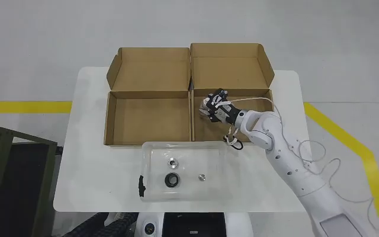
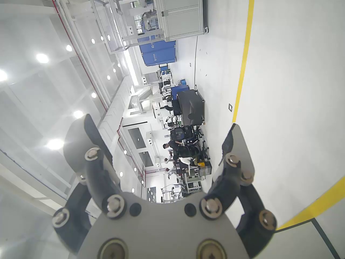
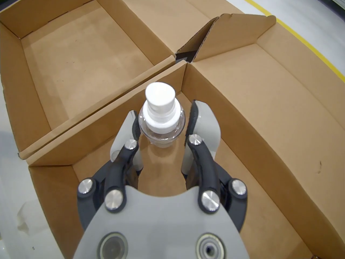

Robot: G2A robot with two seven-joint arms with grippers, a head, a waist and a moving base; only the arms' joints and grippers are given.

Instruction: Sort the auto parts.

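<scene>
My right gripper (image 3: 162, 121) is letting go of a clear part with a white stepped cap (image 3: 161, 109). It hangs over the far-left corner of the right cardboard box (image 3: 269, 103), close to the wall shared with the left box (image 3: 80, 55). From the top view the right gripper (image 1: 208, 106) sits over the right box (image 1: 260, 95), beside the left box (image 1: 148, 121). A clear tray (image 1: 154, 157) in front of the boxes holds a black ring (image 1: 172, 180) and two small metal parts (image 1: 173, 162) (image 1: 201, 176). My left gripper (image 2: 161, 136) is open, pointing out into the room.
Both boxes have their lids folded back toward the far table edge. A black strip (image 1: 141, 186) lies at the tray's left edge. The white table (image 1: 89, 148) has bare room to the left of the boxes and to the right.
</scene>
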